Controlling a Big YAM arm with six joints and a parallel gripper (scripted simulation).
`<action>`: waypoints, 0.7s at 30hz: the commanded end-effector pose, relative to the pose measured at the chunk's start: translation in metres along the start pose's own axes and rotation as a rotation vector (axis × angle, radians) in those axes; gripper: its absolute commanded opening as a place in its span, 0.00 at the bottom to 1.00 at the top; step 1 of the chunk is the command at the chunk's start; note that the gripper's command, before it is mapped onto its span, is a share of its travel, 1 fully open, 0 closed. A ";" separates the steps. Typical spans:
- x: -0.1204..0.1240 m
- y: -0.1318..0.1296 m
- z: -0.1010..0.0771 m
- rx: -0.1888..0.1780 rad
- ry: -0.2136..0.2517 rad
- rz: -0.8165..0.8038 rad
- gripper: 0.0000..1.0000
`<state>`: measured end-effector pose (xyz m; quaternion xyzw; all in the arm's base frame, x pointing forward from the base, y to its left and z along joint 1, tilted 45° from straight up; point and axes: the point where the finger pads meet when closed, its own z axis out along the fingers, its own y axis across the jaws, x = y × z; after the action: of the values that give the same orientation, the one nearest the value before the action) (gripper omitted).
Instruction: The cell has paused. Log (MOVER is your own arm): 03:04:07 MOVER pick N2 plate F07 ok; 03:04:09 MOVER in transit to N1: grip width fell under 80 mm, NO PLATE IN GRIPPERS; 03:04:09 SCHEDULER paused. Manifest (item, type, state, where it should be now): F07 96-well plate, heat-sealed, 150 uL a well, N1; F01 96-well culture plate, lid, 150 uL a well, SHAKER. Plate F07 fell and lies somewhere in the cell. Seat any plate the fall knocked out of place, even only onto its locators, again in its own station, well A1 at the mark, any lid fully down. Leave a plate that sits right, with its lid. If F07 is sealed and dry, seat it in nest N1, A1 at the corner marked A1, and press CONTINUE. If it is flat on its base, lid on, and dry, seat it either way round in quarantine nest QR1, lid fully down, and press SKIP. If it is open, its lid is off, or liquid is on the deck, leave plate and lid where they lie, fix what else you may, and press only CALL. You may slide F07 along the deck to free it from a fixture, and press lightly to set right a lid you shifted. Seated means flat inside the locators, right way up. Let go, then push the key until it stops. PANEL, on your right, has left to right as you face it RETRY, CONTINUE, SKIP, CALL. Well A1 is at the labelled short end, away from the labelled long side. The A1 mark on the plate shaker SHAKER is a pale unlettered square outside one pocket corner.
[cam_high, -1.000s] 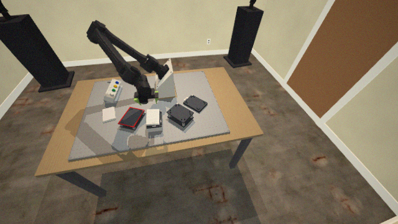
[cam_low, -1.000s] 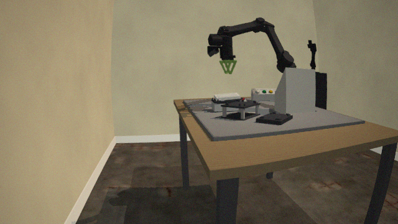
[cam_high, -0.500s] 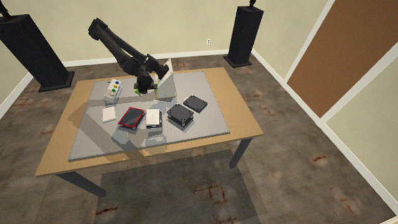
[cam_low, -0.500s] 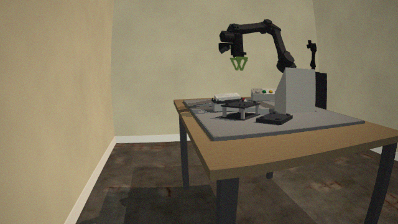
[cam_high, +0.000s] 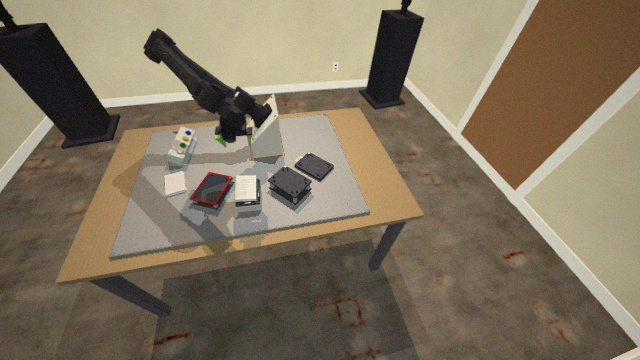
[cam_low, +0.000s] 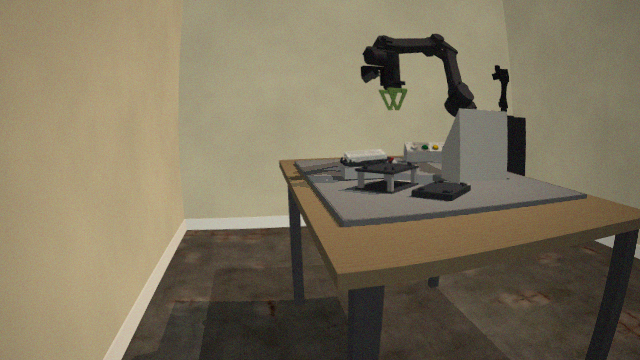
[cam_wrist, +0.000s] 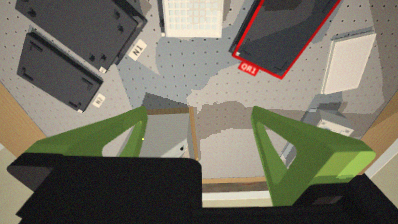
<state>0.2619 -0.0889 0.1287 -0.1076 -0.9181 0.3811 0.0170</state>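
My gripper (cam_high: 232, 139) is open and empty, high above the back of the deck beside a grey wedge housing (cam_high: 265, 134); it also shows in the side view (cam_low: 393, 100) and the wrist view (cam_wrist: 198, 115). A smooth white plate (cam_high: 175, 184) lies flat on the deck left of the red-edged nest QR1 (cam_high: 211, 188), and shows in the wrist view (cam_wrist: 347, 62). A white plate with a well grid (cam_high: 246, 189) sits on the dark shaker; I cannot tell whether it lies inside the locators. The raised nest N1 (cam_high: 290, 183) and the nest N2 (cam_high: 314, 166) are empty. No liquid shows on the deck.
The key panel (cam_high: 179, 147) stands at the back left of the deck, close to the smooth white plate. The wedge housing is tall and stands right by my fingers. The table edge runs all round the grey deck mat.
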 end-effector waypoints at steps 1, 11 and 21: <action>-0.007 0.002 0.012 0.006 0.010 0.010 1.00; -0.053 -0.002 0.029 -0.003 -0.019 0.040 1.00; -0.088 -0.001 0.067 0.001 -0.017 0.038 1.00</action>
<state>0.3155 -0.1451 0.0799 -0.1303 -0.9144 0.3829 0.0160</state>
